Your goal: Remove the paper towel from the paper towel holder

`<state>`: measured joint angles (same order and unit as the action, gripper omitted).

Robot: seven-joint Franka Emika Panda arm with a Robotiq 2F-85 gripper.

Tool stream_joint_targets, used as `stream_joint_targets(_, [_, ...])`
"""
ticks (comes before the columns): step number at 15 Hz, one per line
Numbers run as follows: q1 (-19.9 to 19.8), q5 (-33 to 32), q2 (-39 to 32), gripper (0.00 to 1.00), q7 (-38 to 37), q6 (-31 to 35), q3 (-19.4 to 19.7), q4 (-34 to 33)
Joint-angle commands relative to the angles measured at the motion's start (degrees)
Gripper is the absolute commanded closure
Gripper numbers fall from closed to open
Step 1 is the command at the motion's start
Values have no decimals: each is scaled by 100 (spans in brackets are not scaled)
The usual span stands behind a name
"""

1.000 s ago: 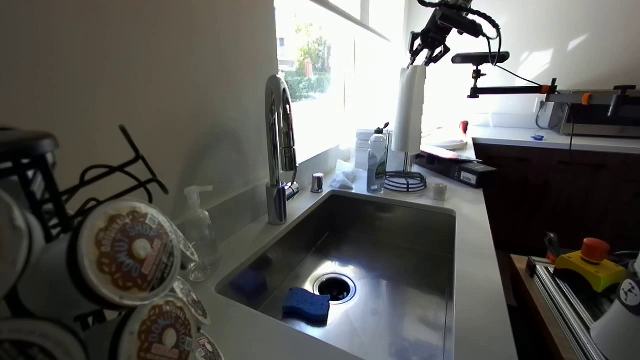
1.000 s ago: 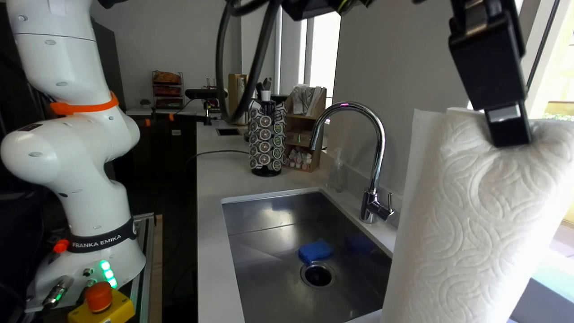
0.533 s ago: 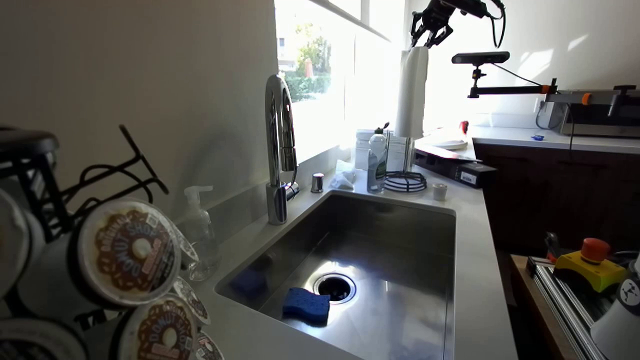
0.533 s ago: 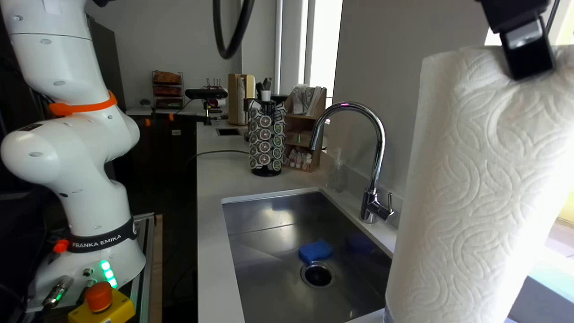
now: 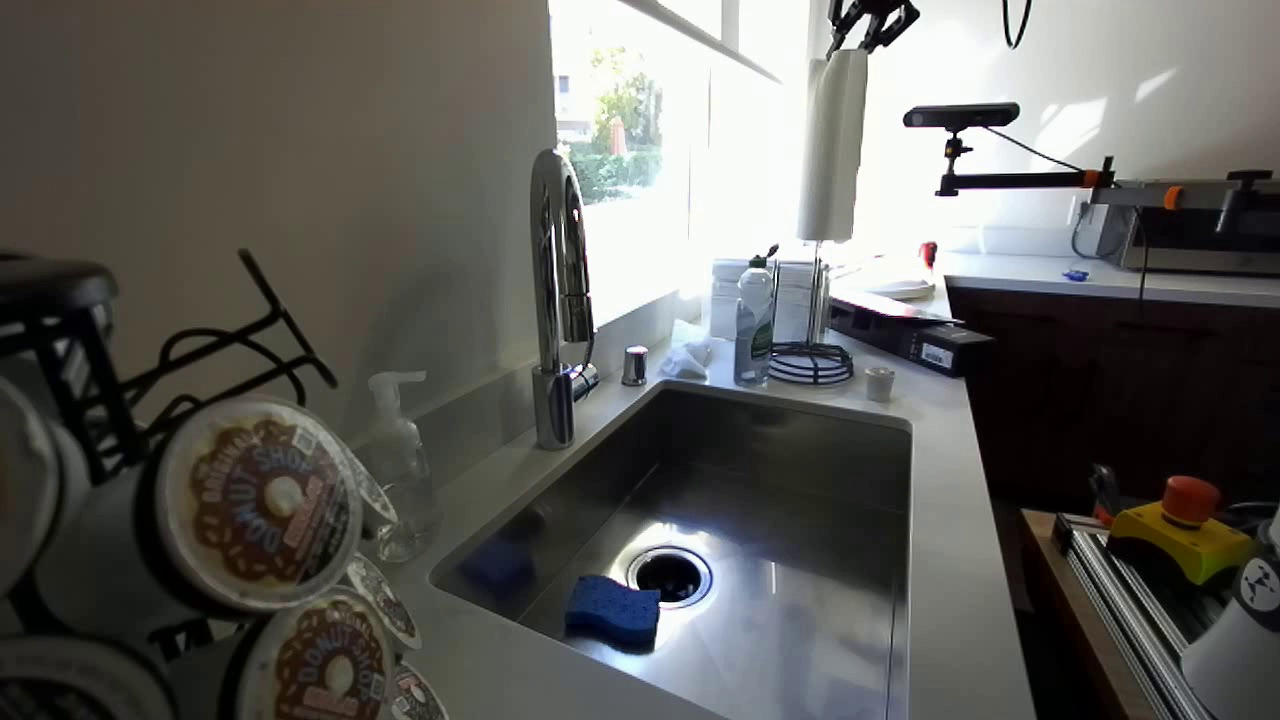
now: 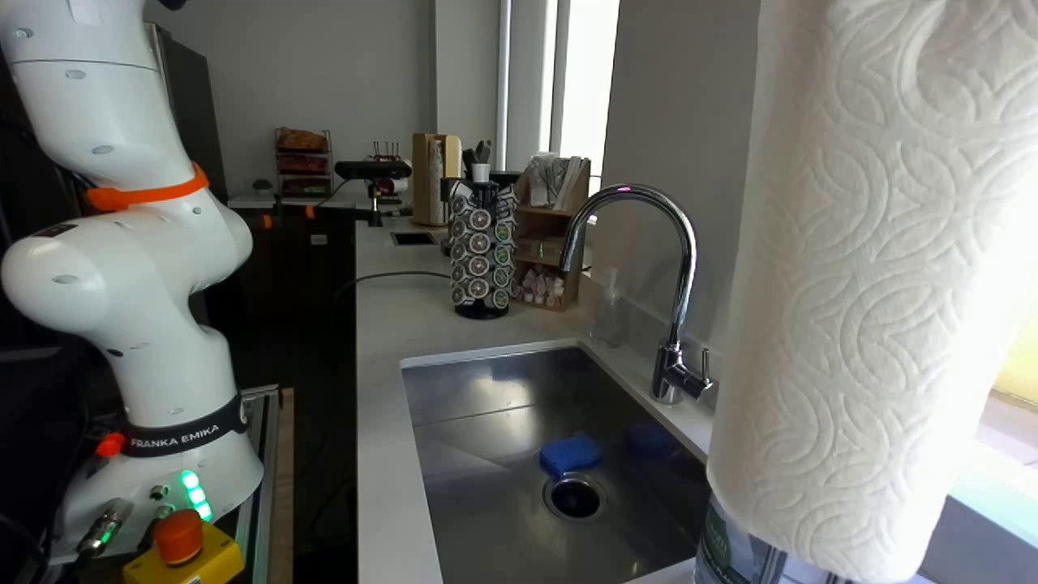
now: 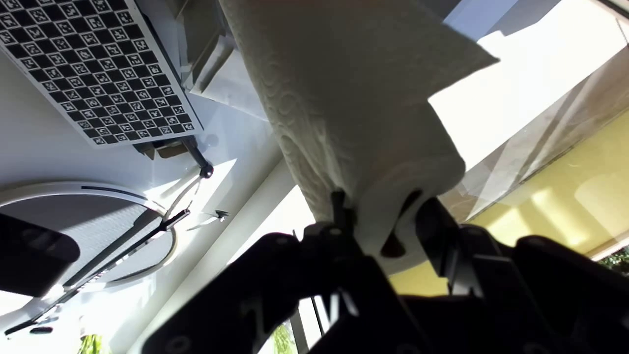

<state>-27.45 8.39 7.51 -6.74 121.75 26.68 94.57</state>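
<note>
The paper towel, a tall white roll, hangs upright with a slight tilt in both exterior views [image 5: 832,150] [image 6: 876,284]. My gripper [image 5: 849,48] is shut on its top end; in an exterior view the gripper is above the frame. In the wrist view the fingers [image 7: 383,204] press the roll [image 7: 354,98] from both sides, and its core is squeezed narrow. The paper towel holder [image 5: 812,364] stands on the counter, its round wire base well below the roll. Its thin rods rise to the roll's bottom; their tops are hidden, so I cannot tell whether they are still inside.
A dish soap bottle [image 5: 755,325] stands beside the holder. A small cup [image 5: 879,384] and a black box [image 5: 930,342] are on its other side. The sink [image 5: 780,480] with a blue sponge [image 5: 612,610] and the tall faucet [image 5: 556,300] are nearby. A camera [image 5: 960,116] sits on a bracket.
My gripper and the paper towel have moved steadily upward together. More of the holder's rods shows below the roll. The holder stays on the counter. The gripper has left the top of an exterior view.
</note>
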Motion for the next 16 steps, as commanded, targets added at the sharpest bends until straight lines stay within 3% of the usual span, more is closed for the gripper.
stream_joint_targets(1, [47,-159,63,89,-220,-385,22,-364])
stream_joint_targets(16, [49,180,-142,89,-259,-346,202,-1203])
